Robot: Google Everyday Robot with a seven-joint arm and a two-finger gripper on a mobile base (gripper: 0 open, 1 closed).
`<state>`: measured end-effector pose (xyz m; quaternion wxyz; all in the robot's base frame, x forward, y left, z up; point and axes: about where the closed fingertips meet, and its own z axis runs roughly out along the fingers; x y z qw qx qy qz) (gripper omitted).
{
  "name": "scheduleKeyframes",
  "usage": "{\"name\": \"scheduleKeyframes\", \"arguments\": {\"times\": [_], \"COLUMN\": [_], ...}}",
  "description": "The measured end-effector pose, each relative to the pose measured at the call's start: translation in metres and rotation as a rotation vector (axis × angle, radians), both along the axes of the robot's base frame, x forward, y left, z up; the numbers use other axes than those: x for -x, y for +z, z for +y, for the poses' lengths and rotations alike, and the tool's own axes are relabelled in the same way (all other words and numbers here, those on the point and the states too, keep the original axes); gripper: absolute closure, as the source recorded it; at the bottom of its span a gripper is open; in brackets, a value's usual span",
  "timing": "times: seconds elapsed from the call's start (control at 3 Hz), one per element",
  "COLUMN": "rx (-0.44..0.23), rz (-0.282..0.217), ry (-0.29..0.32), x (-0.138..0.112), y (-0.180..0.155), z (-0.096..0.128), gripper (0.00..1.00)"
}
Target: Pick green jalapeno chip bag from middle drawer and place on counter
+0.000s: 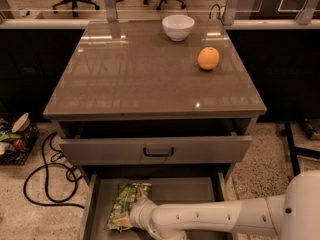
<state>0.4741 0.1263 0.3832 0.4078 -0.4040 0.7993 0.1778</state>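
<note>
light: overhead, dim-warm | glare: streaks on counter (140, 76) | shadow: pincer (129, 216) low in dim middle drawer (186, 189)

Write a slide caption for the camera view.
Gripper at the green jalapeno chip bag inside the open middle drawer.

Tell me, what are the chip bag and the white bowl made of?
The green chip bag looks like thin foil or plastic: creased, crumpled. The white bowl looks glazed ceramic, maybe plastic: smooth, shiny. The hand is at the bag in the drawer.
</note>
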Motion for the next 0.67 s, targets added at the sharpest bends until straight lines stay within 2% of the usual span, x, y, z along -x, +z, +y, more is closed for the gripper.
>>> {"name": "scheduleKeyframes", "arguments": {"times": [0.67], "rx": [-0.001], "rz": [0.001], "ry": [0.002], "x": [0.0003], "y": [-0.0003], "z": [0.0014], "gripper": [0.65]}}
